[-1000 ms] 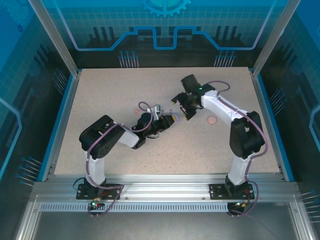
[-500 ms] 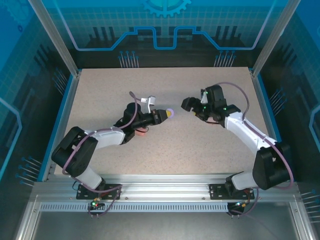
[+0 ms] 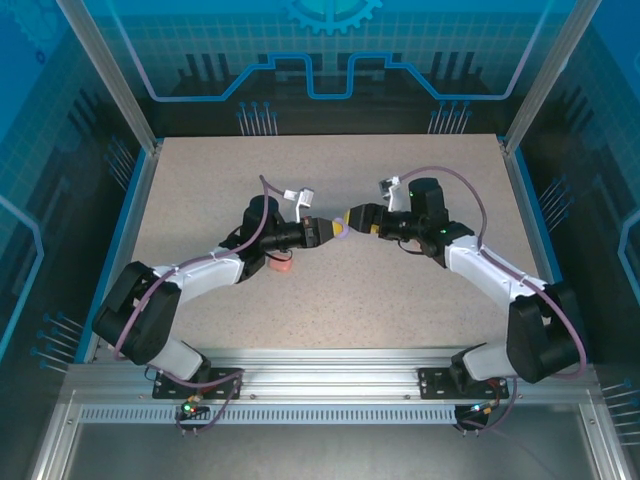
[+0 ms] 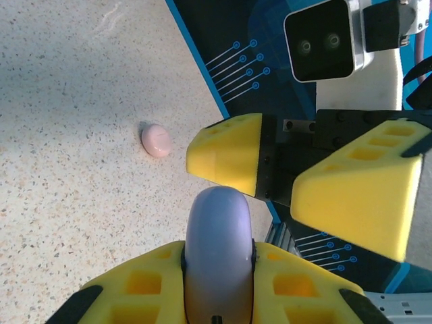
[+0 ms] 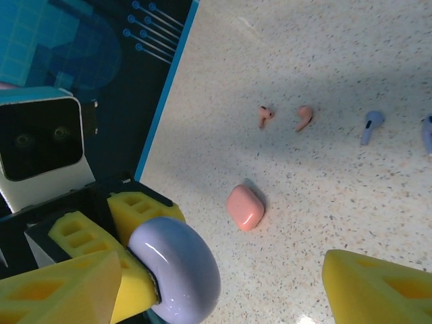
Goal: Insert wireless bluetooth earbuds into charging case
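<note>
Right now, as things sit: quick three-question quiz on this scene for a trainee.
1. Fill in: the pink case lies on the ___.
2. The left claw holds: A) the purple case B) the pink case C) nothing.
3. True or false: the right claw is shut.
Key: 1 table; 2 A; 3 false, it is open.
</note>
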